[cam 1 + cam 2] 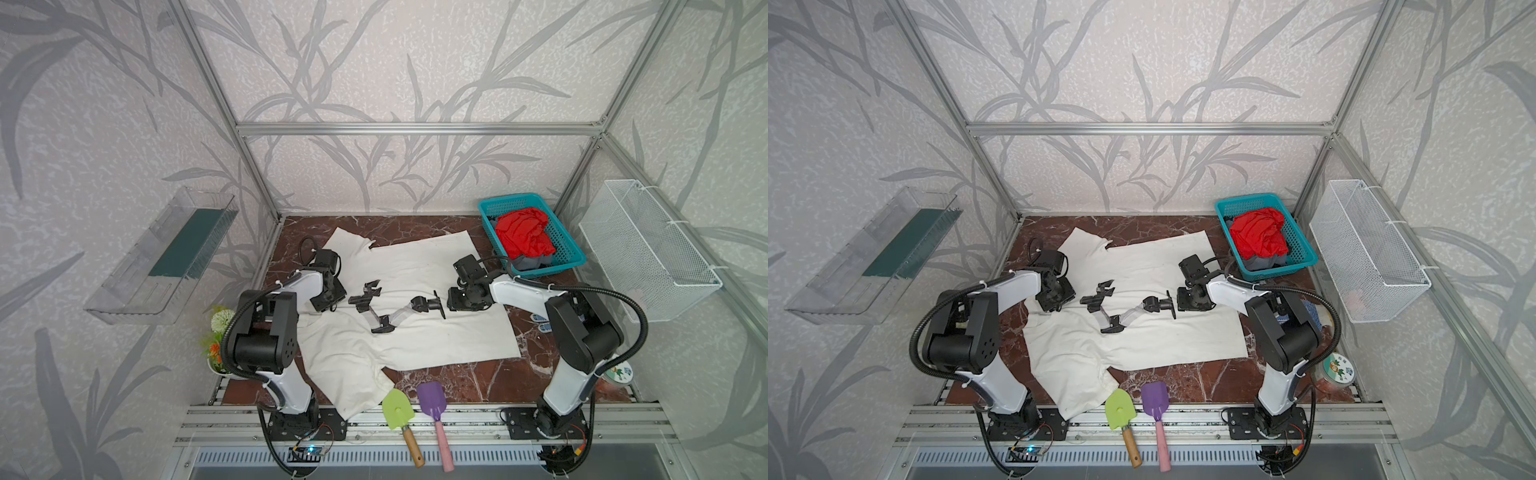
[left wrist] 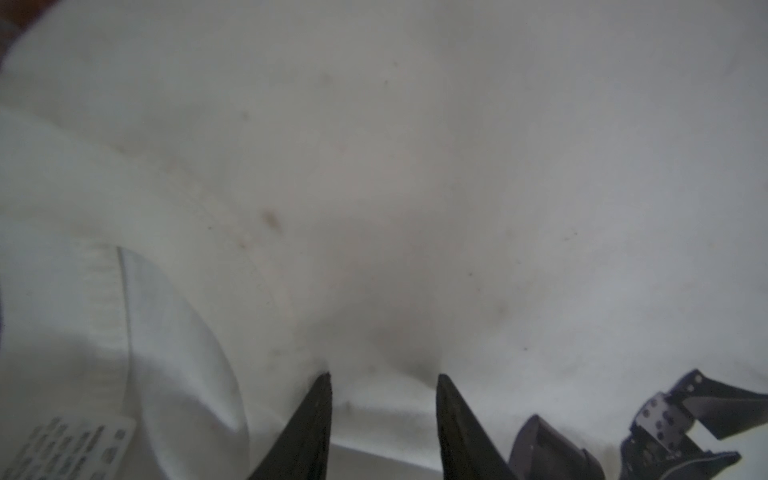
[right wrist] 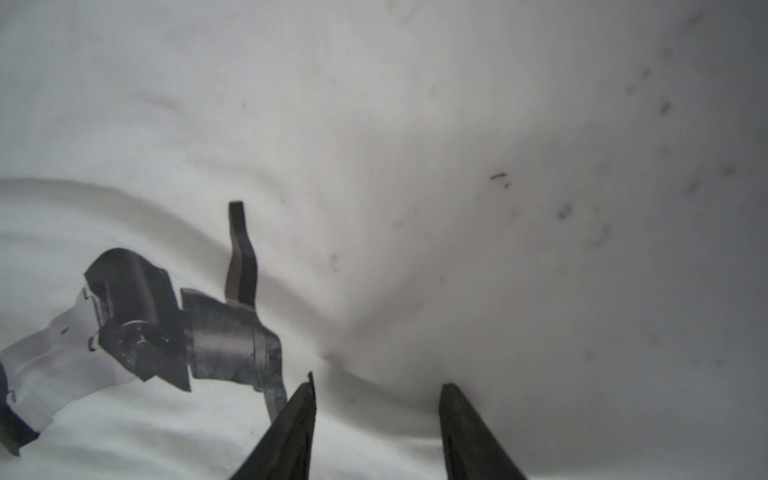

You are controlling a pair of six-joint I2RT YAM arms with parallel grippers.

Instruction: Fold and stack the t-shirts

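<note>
Cream-white t-shirt (image 1: 415,266) lies spread flat over mid-worktop (image 1: 457,382) in both top views. The robot-arm print (image 1: 419,305) faces up at centre frame, collar to the left, hem to the right. One sleeve points to the upper left; the other drapes over the worktop's front edge at lower centre.

L end effector (image 2: 382,376) is down on the collar side, just left of the print in the top views. Its jaws are approx half apart w/ fingertips (image 2: 322,399) pressed on the cloth and a shallow pucker between them — I see no fold clamped. R end effector (image 3: 376,384) is on the cloth just right of the print. It looks the same: jaws part open, tips on cream cloth, nothing gripped.

Around it:
- Teal basket (image 1: 571,257) is at right rear w/ red t-shirt (image 1: 523,237) bunched on top of dark grey t-shirt (image 1: 528,262). The R forearm crosses in front of its near-left corner.
- Green trowel (image 1: 395,409) and purple scoop (image 1: 432,397) lie at lower centre, the trowel blade just beside the draped sleeve.
- Blue-and-white glove (image 1: 1311,311) is mostly hidden behind the R arm.
- Plastic flowers (image 1: 219,322) sit at the left edge, partly behind the L arm.
- Clear tray (image 1: 116,299) hangs on the left wall and wire basket (image 1: 656,257) on the right wall.
- Lidded jar (image 1: 1339,370) is at lower right, by the R arm.
</note>
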